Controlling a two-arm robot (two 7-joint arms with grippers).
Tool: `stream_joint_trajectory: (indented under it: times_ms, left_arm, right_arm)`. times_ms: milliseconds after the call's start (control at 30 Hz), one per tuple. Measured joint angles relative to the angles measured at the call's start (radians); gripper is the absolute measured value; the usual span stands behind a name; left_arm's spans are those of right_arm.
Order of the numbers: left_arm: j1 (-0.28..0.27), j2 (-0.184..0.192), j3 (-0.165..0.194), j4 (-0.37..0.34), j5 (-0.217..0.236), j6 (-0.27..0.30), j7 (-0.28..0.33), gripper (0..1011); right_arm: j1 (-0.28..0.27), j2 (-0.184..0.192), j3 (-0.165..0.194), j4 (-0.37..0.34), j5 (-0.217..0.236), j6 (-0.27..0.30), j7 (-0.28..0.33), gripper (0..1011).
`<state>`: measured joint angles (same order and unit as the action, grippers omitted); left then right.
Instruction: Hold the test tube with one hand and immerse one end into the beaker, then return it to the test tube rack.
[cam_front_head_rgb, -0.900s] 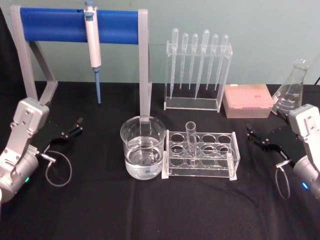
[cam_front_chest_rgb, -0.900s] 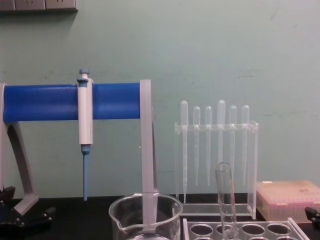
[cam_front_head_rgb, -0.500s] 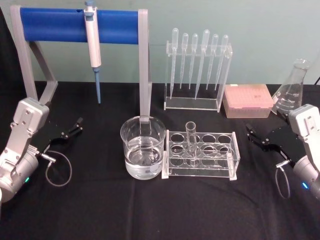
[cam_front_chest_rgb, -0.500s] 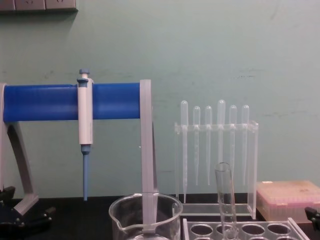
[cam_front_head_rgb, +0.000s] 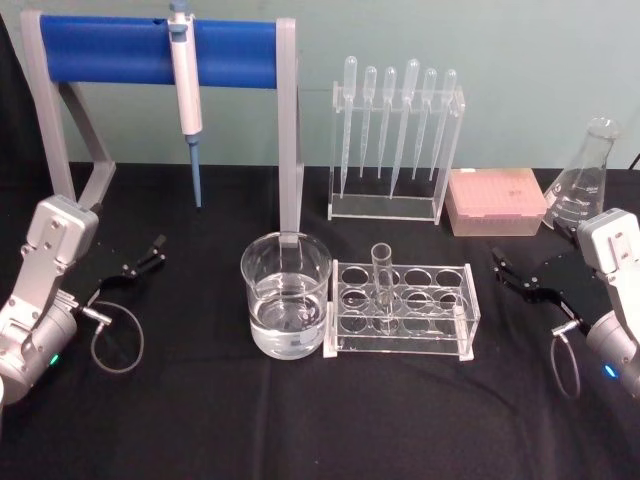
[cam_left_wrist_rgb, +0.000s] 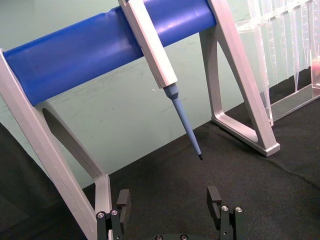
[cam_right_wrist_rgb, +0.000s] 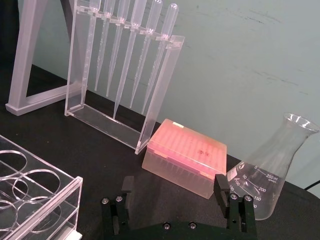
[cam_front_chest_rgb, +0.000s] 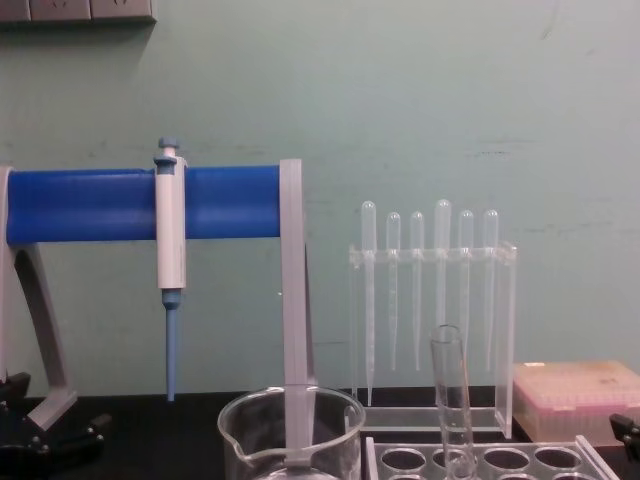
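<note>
- Test tube (cam_front_head_rgb: 381, 272) upright in the clear rack (cam_front_head_rgb: 440, 325), middle of the head view.
- Beaker (cam_front_head_rgb: 286, 295) just left of the rack, partly filled with clear liquid.
- Left end effector (cam_front_head_rgb: 143, 259) at mid-left, fingers apart.
- Right end effector (cam_front_head_rgb: 512, 274) at mid-right, fingers likewise spread, above the black surface (cam_front_head_rgb: 300, 420).

A: What is standing at the back left?
B: A silver-legged stand (cam_front_head_rgb: 289, 130) is carrying a blue crossbar (cam_front_head_rgb: 110, 50), and a white pipettor (cam_front_head_rgb: 185, 85) is hanging from that bar. Its blue tip is pointing down, hanging above the black table (cam_front_head_rgb: 300, 420).
A: And what is sitting to the right of it?
B: A clear pipette rack (cam_front_head_rgb: 385, 208) is holding six pipettes (cam_front_head_rgb: 411, 110) upright, bulbs on top. A pink box (cam_front_head_rgb: 496, 200) is lying just beside the rack, and a conical flask (cam_front_head_rgb: 580, 185) is standing near the box at the far right — all against a pale green wall (cam_front_chest_rgb: 400, 100).
</note>
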<state>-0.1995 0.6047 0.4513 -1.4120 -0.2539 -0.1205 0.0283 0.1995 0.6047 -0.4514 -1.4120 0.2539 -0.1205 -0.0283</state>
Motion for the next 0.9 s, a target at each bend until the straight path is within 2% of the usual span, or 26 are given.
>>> stream_joint_trajectory:
  times_ms: [700,800,900]
  left_arm:
    - [0.000,0.000,0.000,0.000,0.000,0.000,0.000,1000]
    - [0.000,0.000,0.000,0.000,0.000,0.000,0.000,1000]
    - [0.000,0.000,0.000,0.000,0.000,0.000,0.000,1000]
  right_arm:
    - [0.000,0.000,0.000,0.000,0.000,0.000,0.000,1002]
    - [-0.005,0.000,0.010,-0.006,0.007,-0.007,0.011,1002]
    - [-0.020,0.007,0.036,-0.033,0.029,-0.020,0.036,1002]
